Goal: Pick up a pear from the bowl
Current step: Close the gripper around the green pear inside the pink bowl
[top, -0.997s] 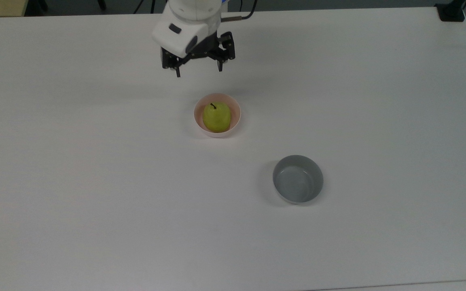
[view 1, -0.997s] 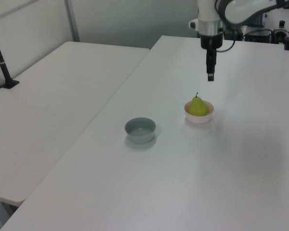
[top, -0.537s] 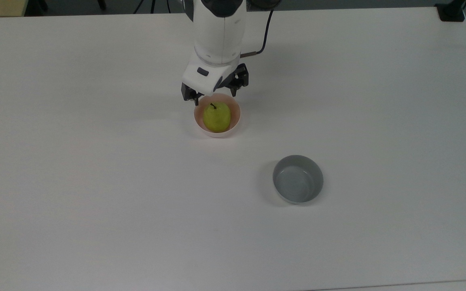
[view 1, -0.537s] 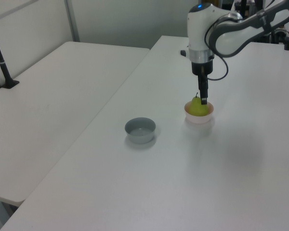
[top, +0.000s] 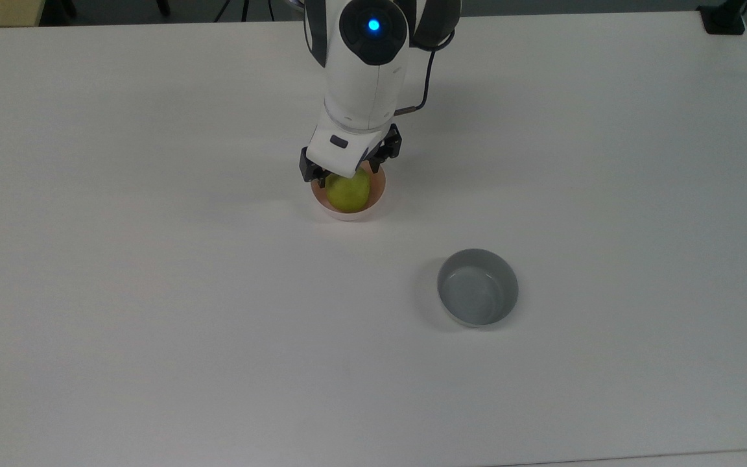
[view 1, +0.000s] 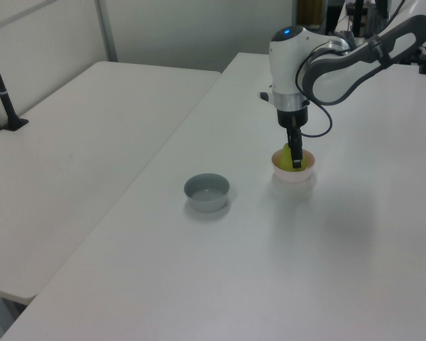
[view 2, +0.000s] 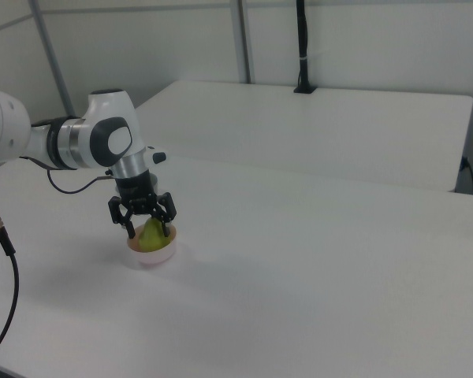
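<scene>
Yellow-green, the pear point(top: 348, 192) sits in the pink bowl point(top: 377, 194) on the desk point(top: 153, 259), and the gripper point(view 2: 147, 227), a second ago well above it, has dropped astride it, fingers spread and not yet closed, so squeezing seems next.

White table point(top: 153, 292) with pink bowl point(top: 377, 201) and grey bowl point(top: 477, 287)

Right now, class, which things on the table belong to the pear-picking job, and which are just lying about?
Part of the job:
pear
pink bowl
gripper, open around the pear

Just lying about:
grey bowl
</scene>
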You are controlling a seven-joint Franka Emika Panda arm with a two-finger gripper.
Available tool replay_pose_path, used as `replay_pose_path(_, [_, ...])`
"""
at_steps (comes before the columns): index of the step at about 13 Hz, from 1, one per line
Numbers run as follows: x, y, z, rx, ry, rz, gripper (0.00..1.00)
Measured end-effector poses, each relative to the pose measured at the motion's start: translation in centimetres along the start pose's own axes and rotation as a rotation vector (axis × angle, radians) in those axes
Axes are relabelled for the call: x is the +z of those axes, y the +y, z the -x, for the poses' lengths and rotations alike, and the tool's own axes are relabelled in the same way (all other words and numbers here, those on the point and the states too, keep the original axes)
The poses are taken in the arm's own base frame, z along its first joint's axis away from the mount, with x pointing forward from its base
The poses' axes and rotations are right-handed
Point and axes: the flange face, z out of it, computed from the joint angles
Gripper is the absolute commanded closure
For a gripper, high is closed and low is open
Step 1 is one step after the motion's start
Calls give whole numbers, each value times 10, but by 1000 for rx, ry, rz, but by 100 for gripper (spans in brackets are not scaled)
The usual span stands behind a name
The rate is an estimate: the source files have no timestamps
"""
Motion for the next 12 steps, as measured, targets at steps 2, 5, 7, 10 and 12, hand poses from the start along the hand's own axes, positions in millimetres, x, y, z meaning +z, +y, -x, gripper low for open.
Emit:
replay_pose_path(2, [4, 0, -1, -3, -6, 3, 19])
replay_pose_path(5, [6, 0, -4, -4, 15, 6, 45])
replay_pose_path(7, [5, 0, -5, -5, 19, 7, 52])
replay_pose_path(10, [5, 0, -5, -5, 20, 7, 54])
replay_pose_path(12, [4, 0, -5, -5, 21, 8, 54])
